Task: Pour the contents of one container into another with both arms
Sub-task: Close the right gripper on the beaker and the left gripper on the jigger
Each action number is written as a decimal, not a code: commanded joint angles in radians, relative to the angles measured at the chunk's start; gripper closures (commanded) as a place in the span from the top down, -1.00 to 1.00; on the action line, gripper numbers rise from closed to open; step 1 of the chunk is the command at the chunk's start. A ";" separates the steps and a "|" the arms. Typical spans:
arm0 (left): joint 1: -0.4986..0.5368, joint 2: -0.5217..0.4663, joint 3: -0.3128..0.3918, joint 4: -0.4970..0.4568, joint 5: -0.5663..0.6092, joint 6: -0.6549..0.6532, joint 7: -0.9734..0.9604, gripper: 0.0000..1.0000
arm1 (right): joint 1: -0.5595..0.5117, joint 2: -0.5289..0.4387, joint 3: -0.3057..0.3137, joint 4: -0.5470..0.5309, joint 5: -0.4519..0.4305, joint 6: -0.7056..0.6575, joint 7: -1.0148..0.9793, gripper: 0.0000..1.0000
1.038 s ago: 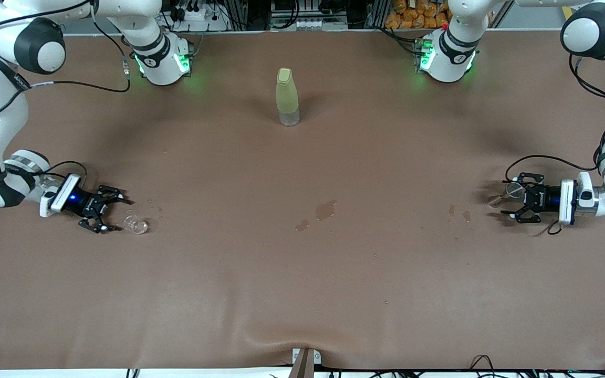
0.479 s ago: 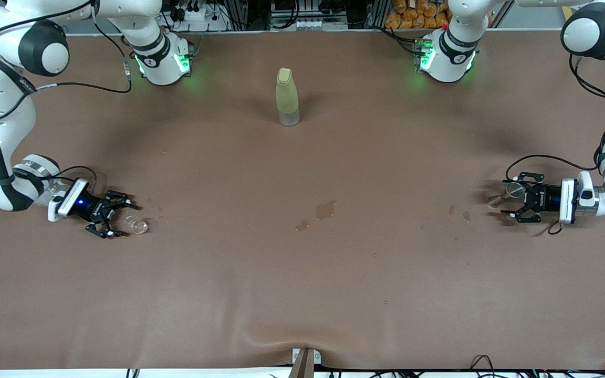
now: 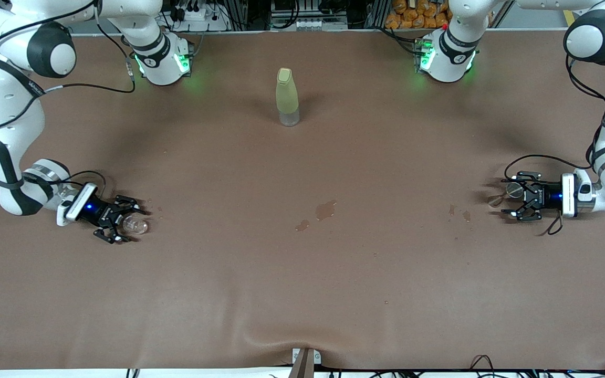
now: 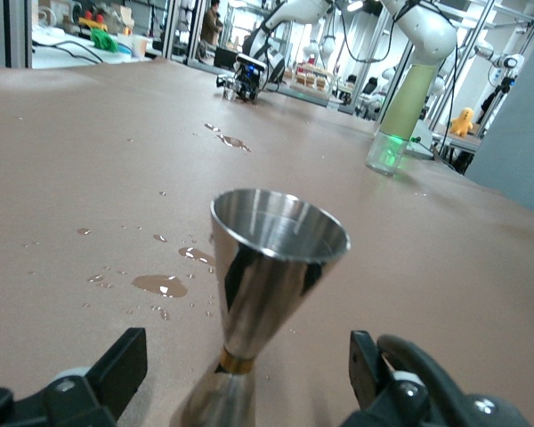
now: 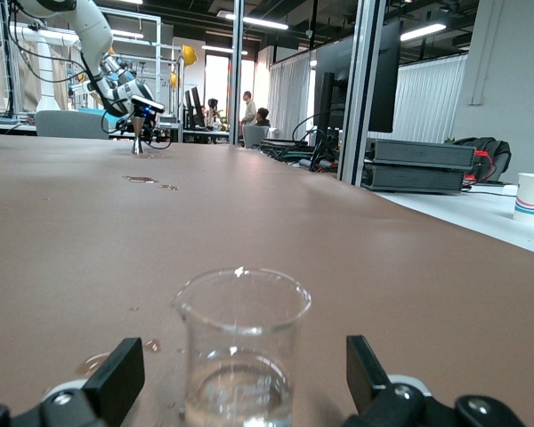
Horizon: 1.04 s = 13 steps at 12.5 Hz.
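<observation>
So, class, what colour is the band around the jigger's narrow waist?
Gold, on the silvery metal jigger; it shows best in the left wrist view.

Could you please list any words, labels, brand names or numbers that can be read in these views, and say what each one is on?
None can be read.
White arm links: small dark print, too small to read.
Left end effector and right end effector: tiny markings, blurred.
Metal jigger, glass beaker and yellow-green bottle: no lettering visible.
</observation>
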 commanded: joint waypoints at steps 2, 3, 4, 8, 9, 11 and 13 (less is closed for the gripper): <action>0.035 0.014 -0.005 0.009 -0.069 -0.041 0.038 1.00 | 0.033 0.043 0.002 -0.006 0.082 -0.004 -0.278 1.00; 0.033 0.016 -0.005 0.008 -0.090 -0.041 0.040 1.00 | 0.035 0.043 0.002 -0.004 0.084 -0.004 -0.278 1.00; 0.033 0.031 -0.005 0.006 -0.113 -0.056 0.050 1.00 | 0.035 0.043 0.003 -0.004 0.084 -0.004 -0.278 1.00; 0.026 0.051 -0.005 0.008 -0.113 -0.079 0.084 1.00 | 0.035 0.043 0.006 -0.006 0.086 -0.004 -0.266 -0.26; 0.027 0.056 -0.005 0.008 -0.113 -0.081 0.084 1.00 | 0.035 0.043 0.011 -0.006 0.086 -0.004 -0.266 -0.47; 0.030 0.056 -0.005 0.008 -0.113 -0.086 0.084 1.00 | 0.036 0.042 0.014 -0.004 0.086 -0.004 -0.266 -0.58; 0.030 0.057 -0.005 0.008 -0.118 -0.099 0.086 0.91 | 0.036 0.039 0.020 -0.006 0.086 -0.006 -0.261 -0.79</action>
